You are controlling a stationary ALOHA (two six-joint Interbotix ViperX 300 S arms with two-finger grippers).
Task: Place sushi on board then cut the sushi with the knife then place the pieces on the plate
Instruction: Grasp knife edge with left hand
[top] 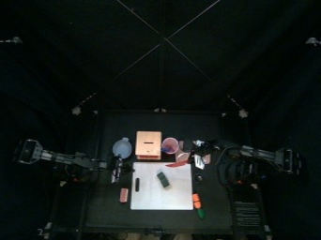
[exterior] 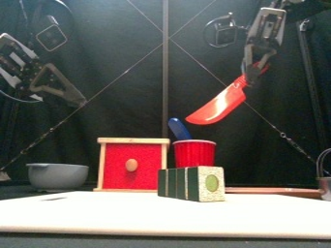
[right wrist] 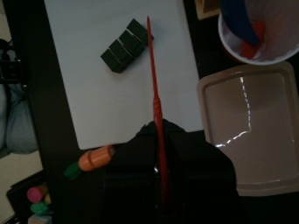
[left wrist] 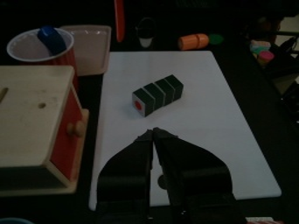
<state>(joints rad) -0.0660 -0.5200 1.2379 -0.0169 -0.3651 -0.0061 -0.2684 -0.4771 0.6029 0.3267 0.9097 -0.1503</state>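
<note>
— What's laid out on the bench (top: 98,187)?

— The biggest thing is a white board (top: 170,194) at the front. Behind it stand a wooden box (exterior: 134,165) with a red drawer and a pink tray (right wrist: 251,122), and a grey bowl (exterior: 57,175) sits off to the left of the box.

— And the arms?

— The left pincer (left wrist: 156,136) hangs low over the board's left part, pressed together and empty. The right pincer (exterior: 250,73) is up high, pinching the handle of a red knife (exterior: 218,107).

— Where's the sushi?

— The sushi roll (exterior: 193,182) lies near the middle of the board, its green blocks joined. Just behind it is a red cup (exterior: 195,153) with a blue knife (exterior: 177,127) standing in it.

— Is the red knife touching the roll?

— No, it slants in the air above the cup, well clear of the roll.
</note>
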